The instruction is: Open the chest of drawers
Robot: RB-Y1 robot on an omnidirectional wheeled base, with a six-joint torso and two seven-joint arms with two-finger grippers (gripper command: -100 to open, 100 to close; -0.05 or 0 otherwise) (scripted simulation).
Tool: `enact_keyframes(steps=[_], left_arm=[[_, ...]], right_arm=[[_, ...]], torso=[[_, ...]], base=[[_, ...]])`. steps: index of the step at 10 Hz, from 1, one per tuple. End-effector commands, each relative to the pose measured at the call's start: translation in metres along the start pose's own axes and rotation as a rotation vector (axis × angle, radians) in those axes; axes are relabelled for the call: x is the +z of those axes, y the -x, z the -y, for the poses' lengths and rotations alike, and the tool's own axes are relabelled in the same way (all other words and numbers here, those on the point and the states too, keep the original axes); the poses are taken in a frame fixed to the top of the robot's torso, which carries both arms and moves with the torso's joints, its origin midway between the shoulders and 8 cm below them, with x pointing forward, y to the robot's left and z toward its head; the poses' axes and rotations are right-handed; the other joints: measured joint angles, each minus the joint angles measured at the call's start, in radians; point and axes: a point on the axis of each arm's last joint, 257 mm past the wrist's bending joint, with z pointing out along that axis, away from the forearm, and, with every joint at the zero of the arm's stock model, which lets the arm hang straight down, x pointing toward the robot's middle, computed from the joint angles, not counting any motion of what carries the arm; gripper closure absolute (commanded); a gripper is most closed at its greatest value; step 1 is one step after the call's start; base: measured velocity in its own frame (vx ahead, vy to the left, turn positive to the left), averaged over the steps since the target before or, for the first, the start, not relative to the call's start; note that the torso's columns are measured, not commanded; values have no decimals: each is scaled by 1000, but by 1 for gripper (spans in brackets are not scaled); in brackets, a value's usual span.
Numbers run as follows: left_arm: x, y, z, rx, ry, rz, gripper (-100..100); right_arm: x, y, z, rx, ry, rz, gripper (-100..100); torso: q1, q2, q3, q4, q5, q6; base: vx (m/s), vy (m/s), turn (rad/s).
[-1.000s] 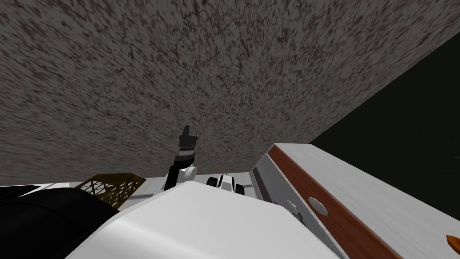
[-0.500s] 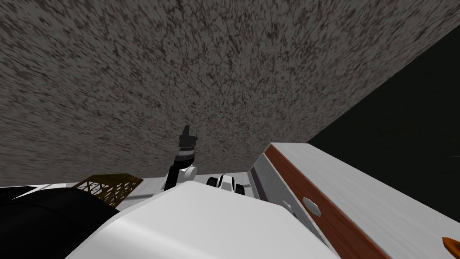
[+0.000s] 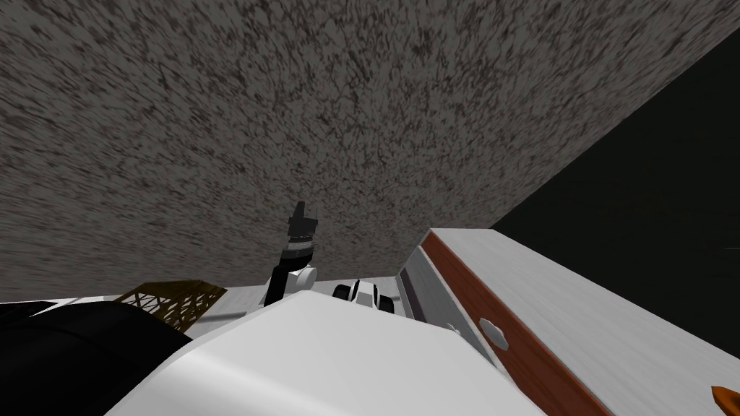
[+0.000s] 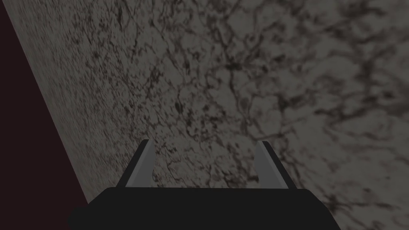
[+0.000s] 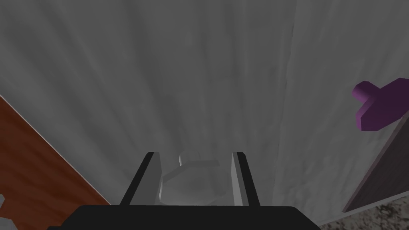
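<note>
Right gripper (image 5: 195,157) is clamped on the grey knob (image 5: 191,183) of a grey drawer front (image 5: 199,80), fingers pressing its sides: the hold a pull needs. Chest (image 3: 578,303) sits lower right in the head frame, red-brown front (image 3: 462,282) next to the grey one. Left gripper (image 4: 203,141) has fingers apart over the floor (image 4: 239,80) – parked clear, probably idle. How far the drawer is out can't be told. It's also unclear which front carries the purple knob (image 5: 379,104).

Grey chest of drawers (image 3: 600,310), speckled floor (image 3: 289,108)
</note>
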Motion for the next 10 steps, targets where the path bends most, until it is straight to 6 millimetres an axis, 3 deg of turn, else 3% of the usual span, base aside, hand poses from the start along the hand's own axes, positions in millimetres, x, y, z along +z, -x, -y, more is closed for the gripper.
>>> enact_keyframes(steps=[1, 3, 4, 5, 8, 10], left_arm=[[0, 0, 0, 0, 0, 0, 0], [0, 0, 0, -1, 0, 0, 0], [0, 0, 0, -1, 0, 0, 0], [0, 0, 0, 0, 0, 0, 0], [0, 0, 0, -1, 0, 0, 0], [0, 0, 0, 0, 0, 0, 0]], right_arm=[[-12, 4, -1, -4, 1, 1, 100], [-20, 7, -2, -6, 6, 3, 100], [-14, 3, 1, -5, -7, 0, 100], [-22, 5, -3, -7, 1, 2, 100], [-35, 11, -6, -8, 8, 8, 100], [-38, 7, -6, -11, 6, 4, 100]], torso=[[3, 1, 0, 1, 2, 0], [9, 3, 2, 0, 2, 0], [7, 2, 1, 1, 3, 0], [0, 1, -2, 2, 5, 0], [8, 0, 0, 2, 4, -2], [0, 0, -2, 2, 6, -1]], base=[[-13, 86, -25], [-29, 168, -19], [-12, 100, -18], [-35, 110, -11], [-28, 196, -22], [-26, 91, -11]])
